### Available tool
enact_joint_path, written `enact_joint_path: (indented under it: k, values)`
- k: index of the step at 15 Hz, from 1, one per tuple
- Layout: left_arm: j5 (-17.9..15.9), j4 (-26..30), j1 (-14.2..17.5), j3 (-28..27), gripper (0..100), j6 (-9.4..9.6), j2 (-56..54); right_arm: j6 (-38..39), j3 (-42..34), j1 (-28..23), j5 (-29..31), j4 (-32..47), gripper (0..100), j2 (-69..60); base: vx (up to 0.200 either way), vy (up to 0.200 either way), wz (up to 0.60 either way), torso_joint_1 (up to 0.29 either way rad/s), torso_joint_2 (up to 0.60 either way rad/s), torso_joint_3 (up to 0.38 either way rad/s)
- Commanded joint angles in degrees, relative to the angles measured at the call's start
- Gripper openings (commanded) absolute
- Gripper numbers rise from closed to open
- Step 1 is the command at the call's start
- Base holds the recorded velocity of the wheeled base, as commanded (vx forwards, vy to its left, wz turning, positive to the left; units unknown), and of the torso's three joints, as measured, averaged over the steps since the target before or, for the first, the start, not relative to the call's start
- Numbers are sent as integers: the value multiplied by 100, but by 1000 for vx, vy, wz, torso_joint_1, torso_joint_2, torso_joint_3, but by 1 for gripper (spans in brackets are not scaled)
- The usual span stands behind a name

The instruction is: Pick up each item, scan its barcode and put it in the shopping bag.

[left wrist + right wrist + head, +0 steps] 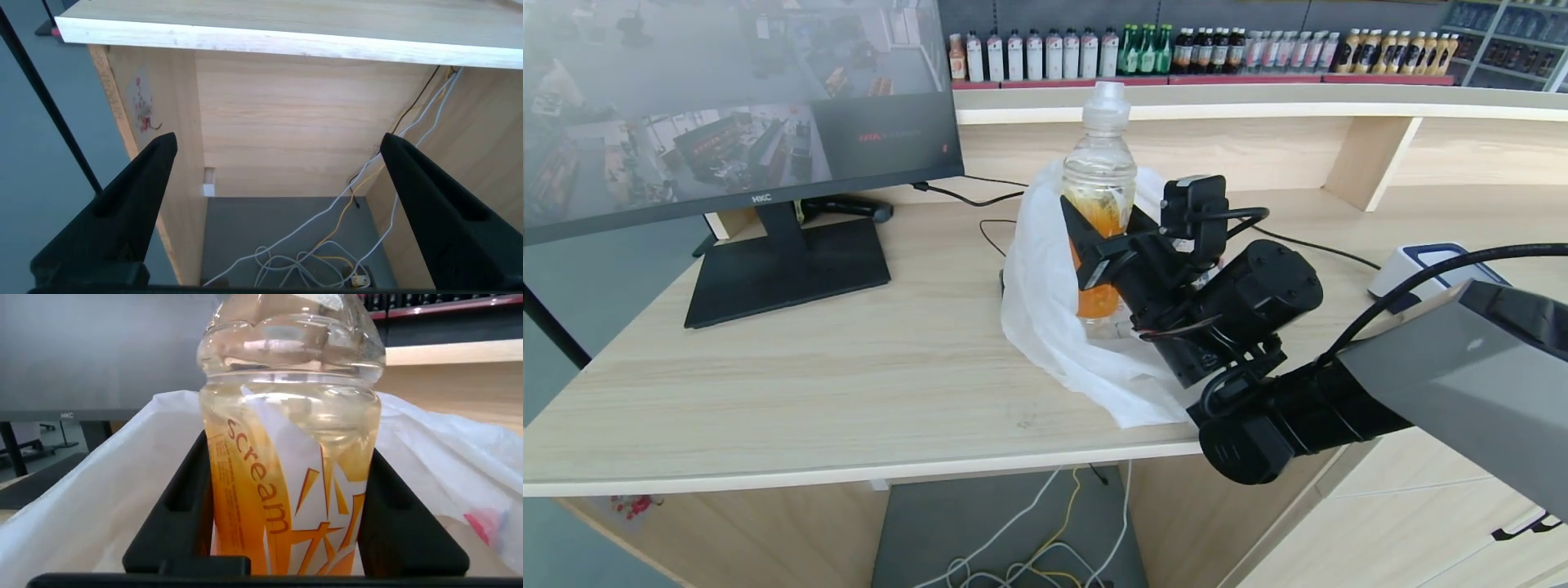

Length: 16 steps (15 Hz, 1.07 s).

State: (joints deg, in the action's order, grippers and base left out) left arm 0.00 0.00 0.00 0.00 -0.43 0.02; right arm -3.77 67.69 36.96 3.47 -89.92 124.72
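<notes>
A clear bottle [1099,204] with an orange label and a pale cap stands upright over the white shopping bag [1045,318] on the wooden counter. My right gripper [1104,245] is shut on the bottle at its label. In the right wrist view the bottle [290,457] sits between the black fingers [176,498], with the bag [98,490] spread behind and around it. A white and blue barcode scanner [1421,269] lies at the counter's right. My left gripper [278,212] hangs open below the counter's front edge, holding nothing.
A black monitor [727,106] on a flat stand [784,269] fills the counter's left rear. Cables [1005,204] run behind the bag. A raised wooden ledge [1258,114] and a shelf of bottles [1176,49] lie beyond. Loose wires [319,245] lie under the counter [286,33].
</notes>
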Motion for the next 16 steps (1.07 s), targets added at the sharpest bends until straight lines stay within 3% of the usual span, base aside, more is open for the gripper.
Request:
enact_joint_path:
  k: [1,16]
  values:
    - [0,0,0,0,100,-1,-2,-1,-46,-5,4,-8,0,26,0,0,0,0,0,0]
    - [0,0,0,0,100,-10,-2,-10,-520,39,30,-8,0,52,0,0,0,0,0,0]
